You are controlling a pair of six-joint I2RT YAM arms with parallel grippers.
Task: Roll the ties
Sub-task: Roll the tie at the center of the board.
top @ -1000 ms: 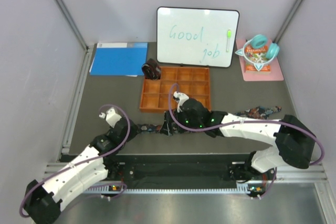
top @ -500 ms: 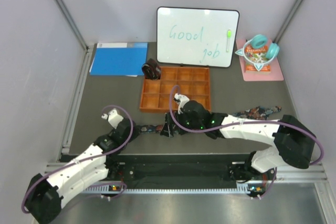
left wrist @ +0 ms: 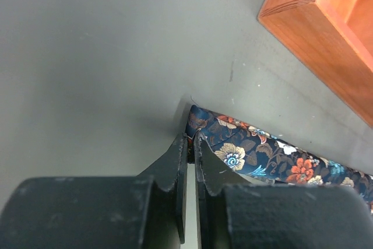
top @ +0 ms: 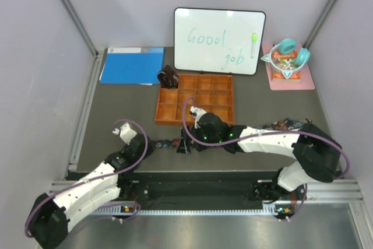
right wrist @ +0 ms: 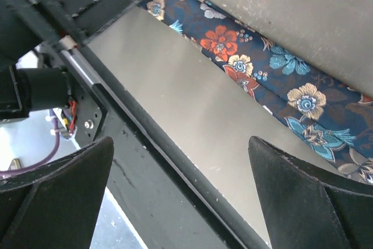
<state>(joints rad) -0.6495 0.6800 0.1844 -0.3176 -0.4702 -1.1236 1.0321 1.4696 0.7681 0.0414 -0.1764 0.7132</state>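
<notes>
The navy floral tie (top: 169,143) lies as a long strip along the near part of the table, its wide end (top: 285,124) at the right. In the left wrist view my left gripper (left wrist: 191,141) has its jaws almost together, pinching the narrow tip of the tie (left wrist: 256,154). My right gripper (top: 184,144) hovers over the strip just right of that, jaws wide apart (right wrist: 180,190) with nothing between them; the tie (right wrist: 262,68) runs past above its fingertips. A brown-maroon tie (top: 169,77) sits coiled beside the tray's far left corner.
The orange compartment tray (top: 195,98) stands just behind the tie, its corner (left wrist: 326,33) close to my left gripper. A whiteboard (top: 218,40), a blue folder (top: 132,65) and teal headphones on a pink pad (top: 287,58) line the back. The table's near edge (right wrist: 145,138) runs under my right gripper.
My left gripper has moved in to the tie's narrow tip and closed on it. The right arm has shifted slightly left, jaws still wide.
</notes>
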